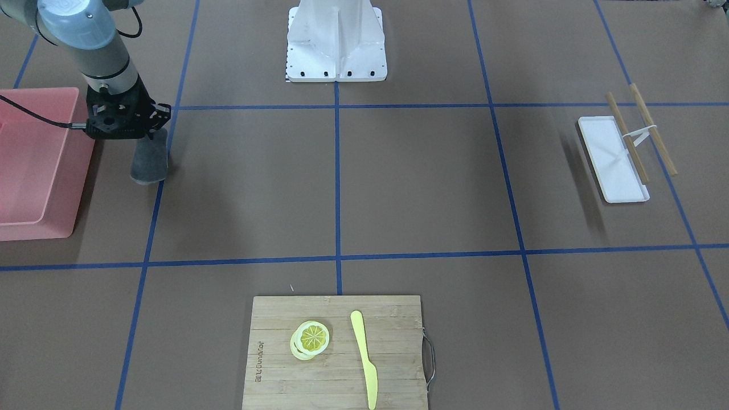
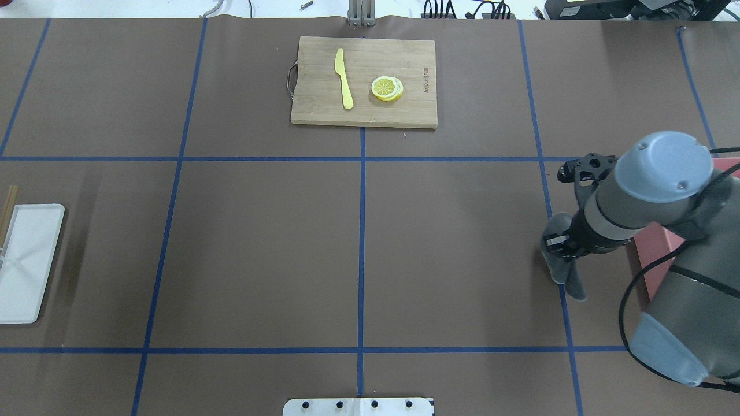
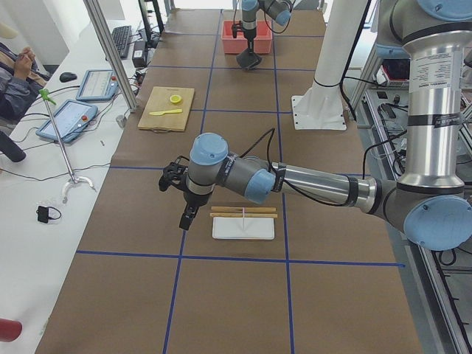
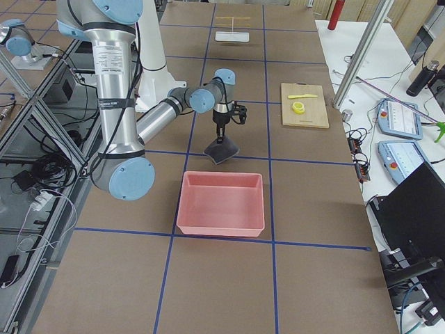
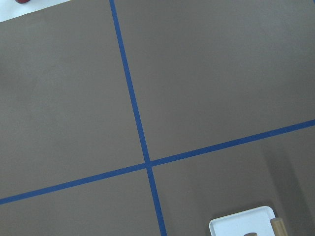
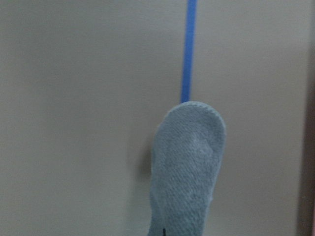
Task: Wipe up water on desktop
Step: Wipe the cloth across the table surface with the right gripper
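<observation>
The desktop (image 1: pixel 427 182) is a matte brown surface with blue tape lines; I see no water on it. My right gripper (image 1: pixel 155 132) is shut on a grey cloth (image 1: pixel 149 162) that hangs down over a tape line, its lower end at the desktop, beside the pink bin. The cloth also shows in the overhead view (image 2: pixel 565 268), the right wrist view (image 6: pixel 189 162) and the exterior right view (image 4: pixel 222 151). My left gripper (image 3: pixel 188 217) shows only in the exterior left view, high over the desktop by a white tray; I cannot tell if it is open.
A pink bin (image 1: pixel 34 165) stands just beside the cloth. A bamboo cutting board (image 1: pixel 336 353) holds lemon slices (image 1: pixel 311 339) and a yellow knife (image 1: pixel 364 359). A white tray (image 1: pixel 612 159) with chopsticks (image 1: pixel 652 128) lies at the far end. The robot base (image 1: pixel 336 45) is mid-table.
</observation>
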`<action>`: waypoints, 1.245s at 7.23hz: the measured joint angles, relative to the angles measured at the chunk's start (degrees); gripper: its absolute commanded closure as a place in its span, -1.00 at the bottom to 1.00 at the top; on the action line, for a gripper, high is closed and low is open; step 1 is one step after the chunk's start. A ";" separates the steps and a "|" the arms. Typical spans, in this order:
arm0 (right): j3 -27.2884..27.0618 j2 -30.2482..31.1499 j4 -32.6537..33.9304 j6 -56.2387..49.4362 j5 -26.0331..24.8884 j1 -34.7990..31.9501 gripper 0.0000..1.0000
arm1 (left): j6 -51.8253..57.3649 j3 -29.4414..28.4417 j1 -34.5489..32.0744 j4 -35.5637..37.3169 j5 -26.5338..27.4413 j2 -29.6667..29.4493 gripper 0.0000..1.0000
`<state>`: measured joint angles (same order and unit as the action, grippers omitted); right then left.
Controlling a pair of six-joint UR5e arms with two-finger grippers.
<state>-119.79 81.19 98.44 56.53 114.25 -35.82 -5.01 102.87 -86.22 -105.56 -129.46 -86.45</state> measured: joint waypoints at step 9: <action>1.44 -0.59 -0.32 -4.51 0.73 -0.52 1.00 | 0.00 0.96 -0.08 1.52 -0.15 -0.51 -0.96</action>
<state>-118.35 80.60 98.12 52.02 114.97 -36.33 -5.01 103.83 -86.30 -104.04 -129.61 -86.96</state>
